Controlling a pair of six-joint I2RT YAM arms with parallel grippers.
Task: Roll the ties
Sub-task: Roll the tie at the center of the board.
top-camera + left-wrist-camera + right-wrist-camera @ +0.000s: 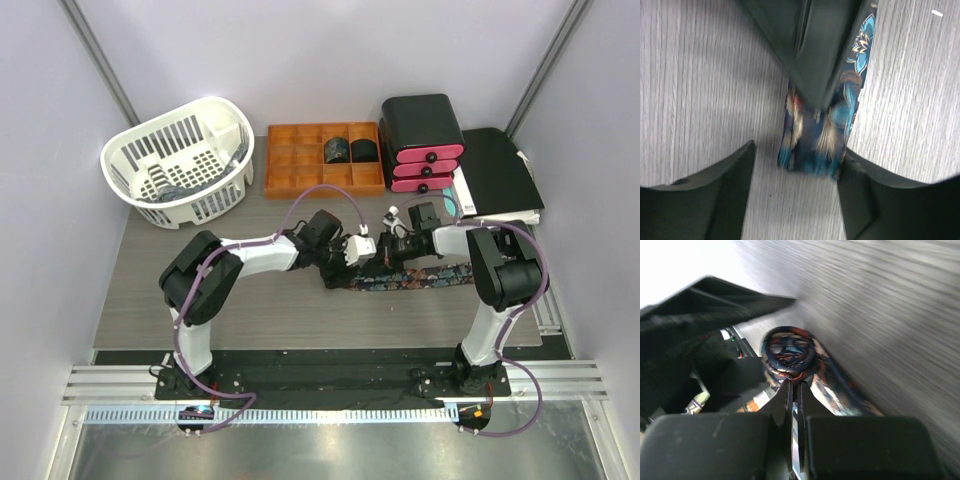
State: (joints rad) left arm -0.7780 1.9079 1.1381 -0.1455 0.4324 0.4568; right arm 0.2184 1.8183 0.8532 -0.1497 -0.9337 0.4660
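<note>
A dark tie with a blue and orange print [430, 277] lies flat along the table's middle, and its left end is wound into a small roll [789, 351]. My right gripper [795, 385] is shut on the edge of that roll; in the top view my right gripper [386, 254] sits just right of the left one. My left gripper [797, 150] is open around the rolled end [812, 145], which touches its right finger [860, 180]. In the top view the left gripper [350, 258] is at the tie's left end. Two rolled ties [350, 150] sit in the orange tray.
An orange compartment tray [300, 165] stands at the back middle. A white plastic basket [180, 160] is at the back left. A black and pink drawer unit [422, 140] and a black folder [500, 170] are at the back right.
</note>
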